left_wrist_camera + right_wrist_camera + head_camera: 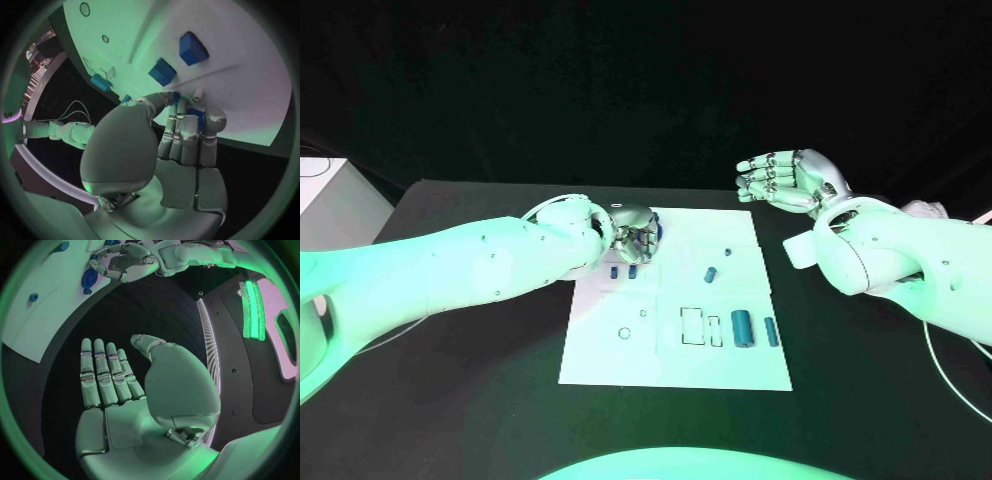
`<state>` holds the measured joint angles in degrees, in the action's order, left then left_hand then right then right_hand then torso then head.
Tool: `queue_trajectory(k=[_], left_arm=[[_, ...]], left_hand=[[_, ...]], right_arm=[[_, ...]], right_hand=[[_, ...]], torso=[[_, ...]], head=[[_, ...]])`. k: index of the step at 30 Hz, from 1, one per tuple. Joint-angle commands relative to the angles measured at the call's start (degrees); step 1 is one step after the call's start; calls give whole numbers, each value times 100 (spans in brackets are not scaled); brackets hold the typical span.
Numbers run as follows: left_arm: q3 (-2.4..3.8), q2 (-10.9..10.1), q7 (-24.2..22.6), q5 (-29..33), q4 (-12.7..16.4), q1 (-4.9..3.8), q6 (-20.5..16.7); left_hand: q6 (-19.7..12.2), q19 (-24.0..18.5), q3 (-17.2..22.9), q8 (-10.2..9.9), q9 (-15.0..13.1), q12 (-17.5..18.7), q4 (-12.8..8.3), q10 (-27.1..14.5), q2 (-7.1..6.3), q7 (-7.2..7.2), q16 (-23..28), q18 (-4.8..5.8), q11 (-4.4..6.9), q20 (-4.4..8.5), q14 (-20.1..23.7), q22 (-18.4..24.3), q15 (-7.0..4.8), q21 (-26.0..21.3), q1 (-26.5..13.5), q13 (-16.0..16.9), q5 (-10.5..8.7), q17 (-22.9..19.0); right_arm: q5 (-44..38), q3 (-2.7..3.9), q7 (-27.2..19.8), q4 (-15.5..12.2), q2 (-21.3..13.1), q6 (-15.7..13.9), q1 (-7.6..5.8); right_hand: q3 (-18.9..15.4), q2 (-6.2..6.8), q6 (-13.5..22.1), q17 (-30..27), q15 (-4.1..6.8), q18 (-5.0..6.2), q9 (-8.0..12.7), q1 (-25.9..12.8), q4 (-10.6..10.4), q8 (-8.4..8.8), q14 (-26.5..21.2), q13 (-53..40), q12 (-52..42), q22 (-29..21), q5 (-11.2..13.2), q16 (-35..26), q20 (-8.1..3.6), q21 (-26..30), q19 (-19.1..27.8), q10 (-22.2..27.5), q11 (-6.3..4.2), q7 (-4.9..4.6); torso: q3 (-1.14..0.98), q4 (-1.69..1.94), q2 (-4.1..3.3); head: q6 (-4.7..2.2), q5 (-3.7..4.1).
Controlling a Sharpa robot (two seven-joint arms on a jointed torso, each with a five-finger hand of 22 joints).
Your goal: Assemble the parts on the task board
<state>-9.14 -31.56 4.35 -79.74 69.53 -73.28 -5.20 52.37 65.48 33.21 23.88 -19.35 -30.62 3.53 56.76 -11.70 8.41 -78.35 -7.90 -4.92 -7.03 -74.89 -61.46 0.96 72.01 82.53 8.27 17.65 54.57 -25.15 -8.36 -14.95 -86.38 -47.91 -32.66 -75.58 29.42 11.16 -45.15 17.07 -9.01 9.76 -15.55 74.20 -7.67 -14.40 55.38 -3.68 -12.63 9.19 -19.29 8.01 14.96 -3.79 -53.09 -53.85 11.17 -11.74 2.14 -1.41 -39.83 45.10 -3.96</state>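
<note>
The task board (678, 340) lies flat in the middle of the black table (459, 400), a white plate with drawn outlines and small holes on its near half. Several blue parts rest on it: two short blocks (623, 271) side by side near the far left part of the board, just beside the left hand (633, 235); a small peg (711, 274) near the middle; a tiny piece (728, 250) farther back; and a thick cylinder (741, 324) with a thinner rod (772, 331) just beside it at the right edge, next to the rectangular outlines. The left hand is lowered onto the far left part of the board with its fingers curled in, and the left wrist view shows a blue part (196, 116) caught between the thumb and the fingers (181, 135), with the two blue blocks lying on the white plate just beyond the fingertips. The right hand (788, 180) hangs in the air beyond the board's far right corner, well apart from the parts, palm open, fingers straight and spread, holding nothing.
</note>
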Motion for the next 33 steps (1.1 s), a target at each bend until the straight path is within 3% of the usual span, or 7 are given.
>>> queue_trajectory(k=[1, 16, 26, 33], left_arm=[[-16, 17, -54, 33, -20, 21, -16], [13, -106, -325, 173, 106, 25, -473], [295, -403, -446, 340, 466, 26, -562], [396, -639, -440, 380, 684, 25, -458]], left_hand=[[62, 54, 12, -52, 4, 88, -51, 78, 54, 7, -26, 79, 11, 3, -55, -26, -5, 51, -17, -25, -32, 27], [174, 144, 57, -202, 37, 440, -156, 297, 58, 26, -51, 99, -1, 15, -136, -116, -1, 119, -51, -98, -14, 72], [190, 132, 58, -243, 44, 534, -163, 332, 46, 31, -50, 95, -9, 15, -140, -101, 6, 110, -90, -114, -12, 62], [195, 131, 56, -256, 46, 563, -164, 342, 40, 32, -46, 95, -10, 15, -136, -102, 9, 110, -104, -119, -13, 52]], right_arm=[[-15, 2, -37, -11, 1, 78, 2], [-15, 2, -27, -12, -6, 86, 2], [-15, 2, -25, -6, -17, 90, 3], [-15, 2, -23, 2, -20, 94, 3]], right_hand=[[-25, -24, -17, -15, 5, 78, 11, -40, 23, 26, 40, 5, 42, -17, -42, -42, 26, 9, -6, -41, 19, -308], [-21, -31, -23, -21, 6, 79, 11, -35, 29, 25, 45, 5, 43, -25, -45, -44, 25, 7, -9, -47, 16, -306], [-21, -31, -23, -21, 6, 79, 11, -35, 29, 25, 45, 5, 43, -25, -45, -44, 25, 7, -9, -47, 16, -306], [-21, -31, -23, -21, 6, 79, 11, -35, 29, 25, 45, 5, 43, -25, -45, -44, 25, 7, -9, -47, 16, -306]], torso=[[0, -2, -1], [5, 0, 3], [0, 14, 13], [5, 12, 8]], head=[[-11, -3], [-44, 14], [-45, 21], [-51, 20]])
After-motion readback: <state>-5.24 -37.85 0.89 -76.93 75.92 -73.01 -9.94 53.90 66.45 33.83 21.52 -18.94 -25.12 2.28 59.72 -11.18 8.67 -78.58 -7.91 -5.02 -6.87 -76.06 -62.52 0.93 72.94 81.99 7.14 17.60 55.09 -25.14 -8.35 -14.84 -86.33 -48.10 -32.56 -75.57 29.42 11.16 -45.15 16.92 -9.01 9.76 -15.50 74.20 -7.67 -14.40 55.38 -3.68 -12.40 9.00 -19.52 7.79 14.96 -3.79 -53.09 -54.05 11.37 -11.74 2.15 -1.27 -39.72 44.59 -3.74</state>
